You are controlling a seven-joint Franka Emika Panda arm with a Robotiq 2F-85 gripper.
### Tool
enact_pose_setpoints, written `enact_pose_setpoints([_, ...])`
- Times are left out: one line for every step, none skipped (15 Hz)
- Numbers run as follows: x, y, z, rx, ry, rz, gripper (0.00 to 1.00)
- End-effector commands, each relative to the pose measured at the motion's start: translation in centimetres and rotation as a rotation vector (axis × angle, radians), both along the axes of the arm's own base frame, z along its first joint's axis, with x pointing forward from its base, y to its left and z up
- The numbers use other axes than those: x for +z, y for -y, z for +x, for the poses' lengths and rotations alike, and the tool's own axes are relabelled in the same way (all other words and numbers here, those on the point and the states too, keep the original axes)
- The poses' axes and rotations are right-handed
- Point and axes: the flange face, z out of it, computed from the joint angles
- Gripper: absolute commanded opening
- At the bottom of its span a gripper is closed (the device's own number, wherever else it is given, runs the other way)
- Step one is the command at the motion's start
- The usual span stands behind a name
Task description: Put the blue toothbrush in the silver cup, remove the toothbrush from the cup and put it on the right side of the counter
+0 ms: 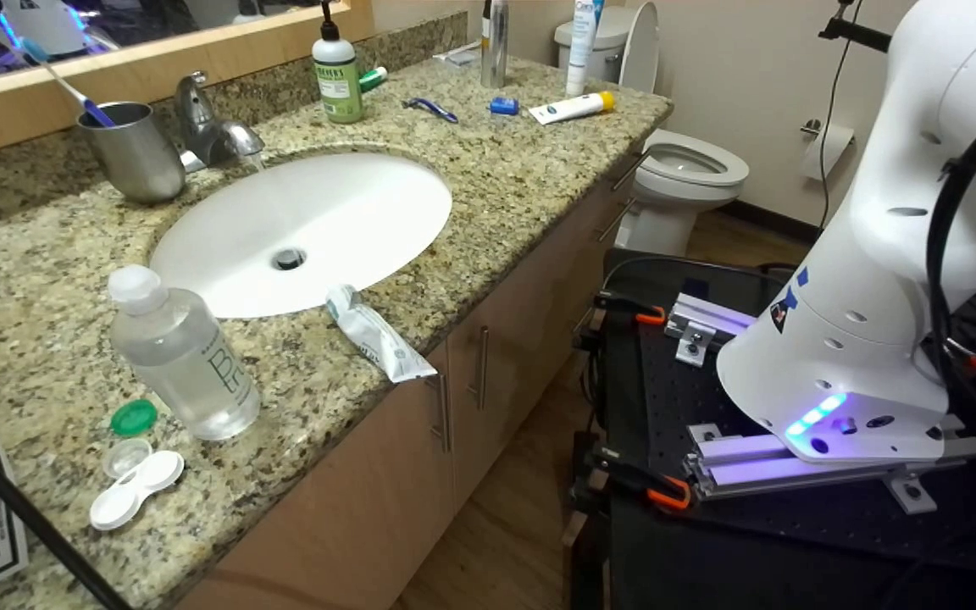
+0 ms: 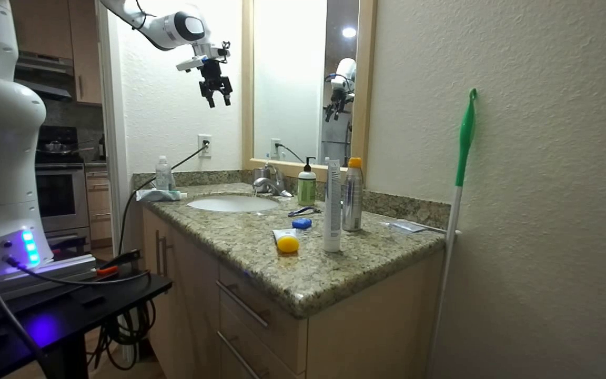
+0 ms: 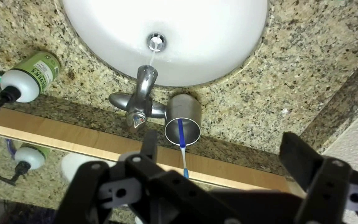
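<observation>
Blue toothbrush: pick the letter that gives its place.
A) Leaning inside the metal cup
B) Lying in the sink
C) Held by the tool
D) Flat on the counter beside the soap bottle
A: in the wrist view the toothbrush runs at a slant from inside the metal cup out over its top.

Wood-framed mirror, pale textured walls

White arm, black 2-fingered pincer.

Busy speckled counter here! Silver cup stands just beside the faucet. Soap bottle, blue razor, clear bottle too!
</observation>
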Motion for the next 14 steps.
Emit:
enact_pose_setpoints([-0.2,0.0,0.0,0.000,-0.006,0.001,1.00])
enact_pose_setpoints([-0.5,0.0,0.0,-0.001,-0.012,0.001,1.00])
enact_pose_setpoints([-0.6,0.0,0.1,-0.001,-0.015,0.001,1.00])
enact_pose_setpoints([-0.7,0.0,0.1,-0.001,-0.016,0.001,1.00])
enact_pose_setpoints([-0.7,0.0,0.1,-0.001,-0.016,0.001,1.00])
enact_pose_setpoints([-2.4,0.7,2.7,-0.057,-0.002,-0.006,1.00])
enact_pose_setpoints([-4.2,1.3,4.3,-0.080,-0.018,0.000,1.00])
enact_pose_setpoints([-6.1,1.7,5.9,-0.103,0.011,-0.027,1.00])
enact_pose_setpoints([-7.5,1.7,6.9,-0.101,0.020,-0.046,1.00])
enact_pose_setpoints([-9.4,1.9,8.4,-0.104,0.029,-0.062,1.00])
enact_pose_setpoints([-11.6,1.9,9.9,-0.087,0.047,-0.082,1.00])
enact_pose_setpoints([-13.7,1.8,11.5,-0.065,0.060,-0.097,1.00])
enact_pose_setpoints([-15.8,1.4,13.1,-0.044,0.070,-0.107,1.00])
enact_pose_setpoints([-17.7,0.7,14.7,-0.015,0.092,-0.126,1.00])
